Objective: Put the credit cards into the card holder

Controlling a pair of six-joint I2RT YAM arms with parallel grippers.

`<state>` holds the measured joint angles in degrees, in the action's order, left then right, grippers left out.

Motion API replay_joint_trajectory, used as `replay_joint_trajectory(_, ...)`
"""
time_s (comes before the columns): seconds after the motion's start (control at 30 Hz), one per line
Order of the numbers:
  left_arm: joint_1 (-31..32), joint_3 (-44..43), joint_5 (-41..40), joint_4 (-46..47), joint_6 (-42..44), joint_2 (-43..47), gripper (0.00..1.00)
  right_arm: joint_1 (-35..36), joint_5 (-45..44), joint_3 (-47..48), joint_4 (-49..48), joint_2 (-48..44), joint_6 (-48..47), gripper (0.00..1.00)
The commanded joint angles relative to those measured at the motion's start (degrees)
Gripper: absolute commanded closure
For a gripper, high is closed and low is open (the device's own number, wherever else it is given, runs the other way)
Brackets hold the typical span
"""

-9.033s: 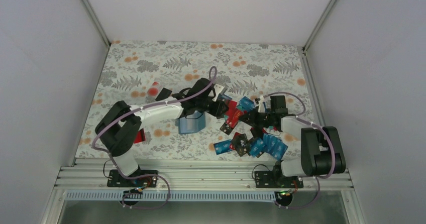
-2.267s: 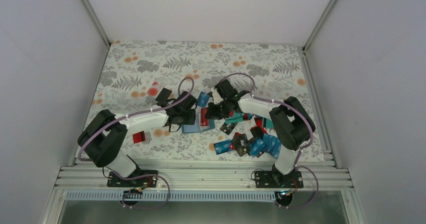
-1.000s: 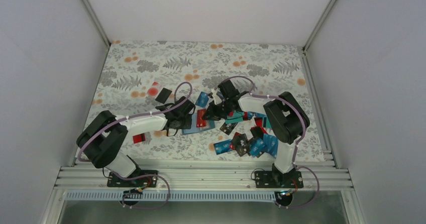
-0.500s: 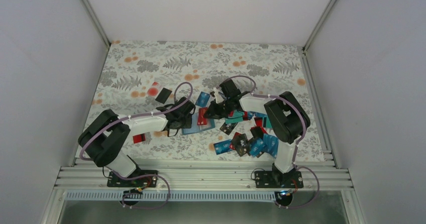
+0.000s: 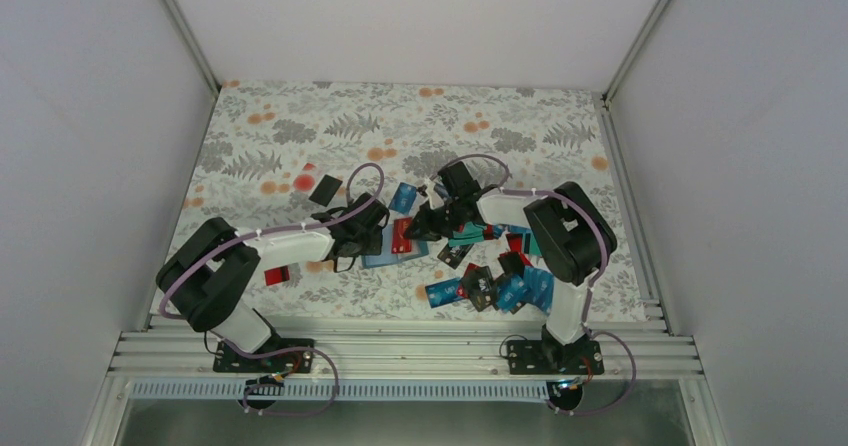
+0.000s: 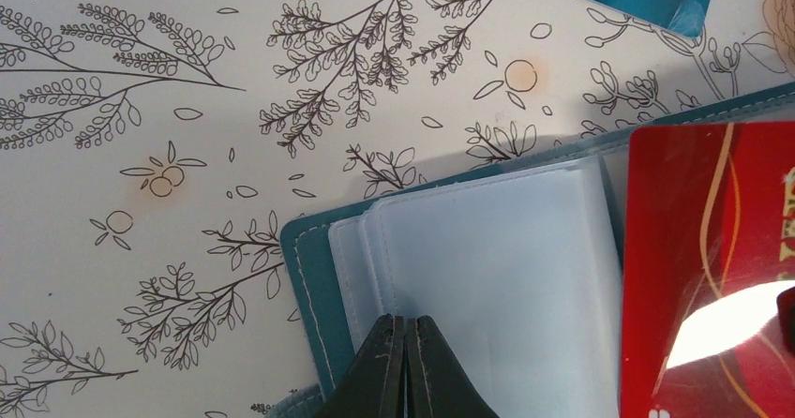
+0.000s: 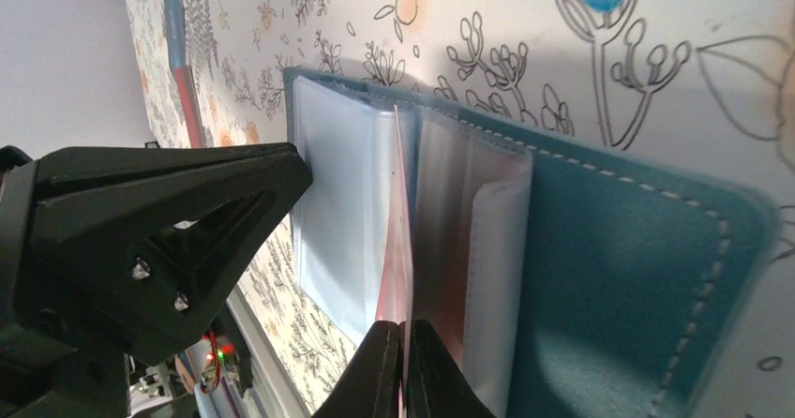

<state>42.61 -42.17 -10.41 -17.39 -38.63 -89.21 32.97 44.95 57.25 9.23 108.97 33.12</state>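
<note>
Floral tablecloth (image 5: 300,136), white enclosure walls.

Top view: the card holder (image 5: 383,257) lies open mid-table. The left gripper (image 5: 368,234) is on its left part and the right gripper (image 5: 418,228) is at its right with a red card (image 5: 402,234). Loose credit cards (image 5: 500,286) are heaped near the right base. Nine seconds ago the right arm was over that heap. Half a second ago both arms sat almost as now.

Left wrist: fingers are pressed together, tips down on the holder's clear sleeves (image 6: 487,268). The red card overlaps the holder's right side.

Right wrist: fingers pinch the red card by its edge, and the card stands between the sleeves.
</note>
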Motion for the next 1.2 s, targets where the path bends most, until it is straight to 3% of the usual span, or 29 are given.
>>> replay_joint_trajectory(0.0, 0.3, 2.1, 1.2, -2.2, -1.1, -2.3, 0.98, 0.1, 3.3, -0.5, -0.2, 2.3, -1.1, 0.96)
replay_joint_trajectory(1.17, 1.0, 2.4, 1.0, -1.4, -0.9, -2.0, 0.98, 2.5, 13.1, 10.0, 6.4, 14.4, -8.0, 0.95)
